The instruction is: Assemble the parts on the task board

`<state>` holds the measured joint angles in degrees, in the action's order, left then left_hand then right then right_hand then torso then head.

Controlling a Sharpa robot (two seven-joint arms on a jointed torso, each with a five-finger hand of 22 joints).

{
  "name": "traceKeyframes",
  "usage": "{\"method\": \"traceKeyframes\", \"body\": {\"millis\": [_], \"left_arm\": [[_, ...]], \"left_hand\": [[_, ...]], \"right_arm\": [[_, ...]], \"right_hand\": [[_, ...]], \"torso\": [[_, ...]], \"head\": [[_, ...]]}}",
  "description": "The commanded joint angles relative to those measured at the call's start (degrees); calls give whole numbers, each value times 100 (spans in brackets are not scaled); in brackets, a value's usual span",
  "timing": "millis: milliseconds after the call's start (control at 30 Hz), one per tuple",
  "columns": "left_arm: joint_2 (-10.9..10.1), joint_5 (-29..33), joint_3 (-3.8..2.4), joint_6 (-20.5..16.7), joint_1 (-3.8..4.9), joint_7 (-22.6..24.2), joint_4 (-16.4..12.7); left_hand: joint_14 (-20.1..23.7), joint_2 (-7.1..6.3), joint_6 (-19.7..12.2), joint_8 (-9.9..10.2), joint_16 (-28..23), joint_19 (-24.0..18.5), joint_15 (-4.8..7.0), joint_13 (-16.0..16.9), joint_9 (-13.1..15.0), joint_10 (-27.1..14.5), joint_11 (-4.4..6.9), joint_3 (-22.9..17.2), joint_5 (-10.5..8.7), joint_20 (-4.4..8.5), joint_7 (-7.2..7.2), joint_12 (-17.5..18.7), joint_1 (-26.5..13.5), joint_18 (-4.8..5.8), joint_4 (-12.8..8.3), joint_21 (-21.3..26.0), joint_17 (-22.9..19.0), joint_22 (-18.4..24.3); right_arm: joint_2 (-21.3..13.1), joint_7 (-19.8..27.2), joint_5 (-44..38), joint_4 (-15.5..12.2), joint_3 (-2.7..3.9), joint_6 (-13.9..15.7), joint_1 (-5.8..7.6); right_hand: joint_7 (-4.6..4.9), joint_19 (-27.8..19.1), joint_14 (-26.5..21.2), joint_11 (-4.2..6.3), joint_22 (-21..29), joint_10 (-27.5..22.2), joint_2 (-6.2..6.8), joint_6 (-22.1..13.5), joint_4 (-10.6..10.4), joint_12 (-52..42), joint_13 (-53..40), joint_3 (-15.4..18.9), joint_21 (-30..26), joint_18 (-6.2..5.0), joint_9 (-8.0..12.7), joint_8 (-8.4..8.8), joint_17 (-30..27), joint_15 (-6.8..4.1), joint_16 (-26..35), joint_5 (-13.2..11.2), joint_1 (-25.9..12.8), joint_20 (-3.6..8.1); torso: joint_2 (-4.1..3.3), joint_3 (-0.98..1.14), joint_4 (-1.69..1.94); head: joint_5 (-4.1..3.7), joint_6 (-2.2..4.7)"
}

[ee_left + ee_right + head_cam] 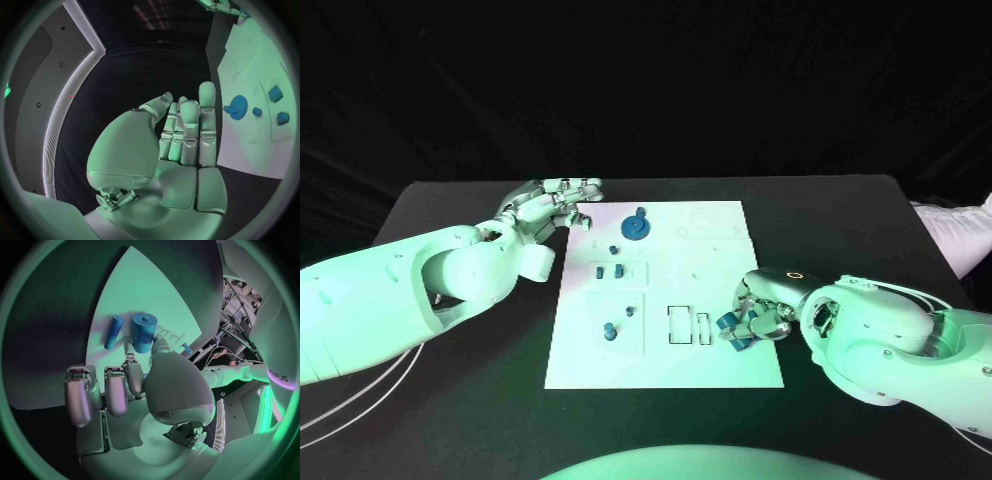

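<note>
Right hand [750, 322] pinching a blue part [143, 332], grip half hidden, left hand [557, 200] empty, fingers apart

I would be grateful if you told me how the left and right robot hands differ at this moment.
The left robot hand holds nothing; the right robot hand pinches a blue cylinder. The left's fingers lie straight together; the right's fingers curl in. The left sits at the task board's far left corner, near the gear; the right sits at its right edge, nearer the robot. Both are silver, on white arms.
</note>
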<state>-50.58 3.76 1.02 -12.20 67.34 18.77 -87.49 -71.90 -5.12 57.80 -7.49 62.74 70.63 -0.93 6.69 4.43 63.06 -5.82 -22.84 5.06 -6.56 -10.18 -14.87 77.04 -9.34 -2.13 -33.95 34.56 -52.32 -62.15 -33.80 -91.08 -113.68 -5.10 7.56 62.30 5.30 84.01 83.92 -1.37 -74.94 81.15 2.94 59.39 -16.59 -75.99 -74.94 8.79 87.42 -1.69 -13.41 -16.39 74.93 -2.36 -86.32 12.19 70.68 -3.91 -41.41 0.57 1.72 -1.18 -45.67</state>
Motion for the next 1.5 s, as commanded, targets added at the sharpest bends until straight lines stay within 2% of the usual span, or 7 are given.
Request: {"method": "traceKeyframes", "body": {"millis": [33, 367, 600, 767, 900, 1167, 1500], "left_arm": [[-2, -19, -3, 103, -1, 22, -10], [-6, -19, -1, 110, -1, 19, -10], [-5, -19, 1, 112, -3, 16, -5], [5, -19, 2, 120, -4, 9, -1], [16, -19, 3, 131, -8, 1, 4], [20, -42, 4, 137, -11, -4, 16], [24, -49, 4, 138, -12, -11, -1]], "left_hand": [[55, -1, -50, -25, -27, -35, -1, 6, -8, -34, 4, 39, 0, -7, 9, -33, 47, -88, -1, 19, -7, 6], [55, -1, -50, -25, -27, -35, -1, 6, -8, -34, 4, 39, 0, -7, 9, -33, 47, -88, -1, 19, -7, 6], [65, 8, -53, -34, -19, -39, -3, 11, -10, -52, 3, 68, 0, -10, 8, -62, 48, -92, 6, 48, -20, 25], [65, 8, -53, -34, -19, -39, -3, 11, -10, -52, 3, 68, 0, -10, 8, -62, 48, -92, 6, 48, -20, 25], [65, 8, -53, -34, -19, -39, -3, 11, -10, -52, 3, 68, 0, -10, 8, -62, 48, -92, 6, 48, -20, 25], [67, 9, -53, -34, -20, -42, -3, 11, -10, -56, 3, 70, 0, -10, 8, -64, 49, -94, 5, 57, -24, 31], [67, 9, -53, -34, -20, -42, -3, 11, -10, -56, 3, 70, 0, -10, 8, -64, 49, -94, 5, 57, -24, 31]], "right_arm": [[0, -9, -23, 10, -2, -215, -14], [53, -9, -51, 75, -2, -174, -47], [42, 56, 148, -15, -1, 624, -70], [1, 131, 656, -168, 6, 1261, -46], [-26, 127, 1145, -268, 17, 1506, 40], [109, 85, 1560, -269, 22, 1461, 99], [490, -90, 1820, -69, 20, 949, 93]], "right_hand": [[-23, 328, 480, 60, -1123, 12, -59, 71, 22, -25, -198, 19, 28, 65, -36, -51, 858, -58, -15, 34, 66, 32], [-77, 344, 483, 115, -1147, 66, -298, 131, 113, -31, -246, -13, 40, 71, -184, -128, 875, -110, -22, 152, 355, 86], [-139, 370, 489, 174, -1183, 92, -575, 202, 145, 41, -210, -98, 61, 80, -298, -175, 897, -159, -33, 650, 558, 132], [-160, 381, 491, 194, -1197, 123, -643, 206, 110, 45, -227, -96, 69, 84, -351, -166, 906, -180, -37, 989, 597, 153], [-164, 385, 490, 200, -1203, 131, -692, 205, 62, 67, -224, -89, 72, 86, -387, -156, 901, -186, -34, 1197, 586, 162], [-165, 386, 491, 202, -1205, 135, -700, 205, 45, 75, -224, -78, 72, 86, -408, -152, 903, -188, -35, 1278, 577, 165], [-160, 391, 494, 197, -1211, 171, -731, 222, -4, 43, -267, 14, 76, 88, -459, -152, 916, -184, -42, 1232, 402, 164]], "torso": [[-1, -1, 1], [-7, 9, 9], [-3, 7, 1], [-2, 4, 3], [-2, -3, 22], [-4, 0, 11], [-7, -2, 2]], "head": [[-1, -7], [12, -21], [13, -19], [9, -15], [-1, -15], [35, -22], [59, -17]]}}
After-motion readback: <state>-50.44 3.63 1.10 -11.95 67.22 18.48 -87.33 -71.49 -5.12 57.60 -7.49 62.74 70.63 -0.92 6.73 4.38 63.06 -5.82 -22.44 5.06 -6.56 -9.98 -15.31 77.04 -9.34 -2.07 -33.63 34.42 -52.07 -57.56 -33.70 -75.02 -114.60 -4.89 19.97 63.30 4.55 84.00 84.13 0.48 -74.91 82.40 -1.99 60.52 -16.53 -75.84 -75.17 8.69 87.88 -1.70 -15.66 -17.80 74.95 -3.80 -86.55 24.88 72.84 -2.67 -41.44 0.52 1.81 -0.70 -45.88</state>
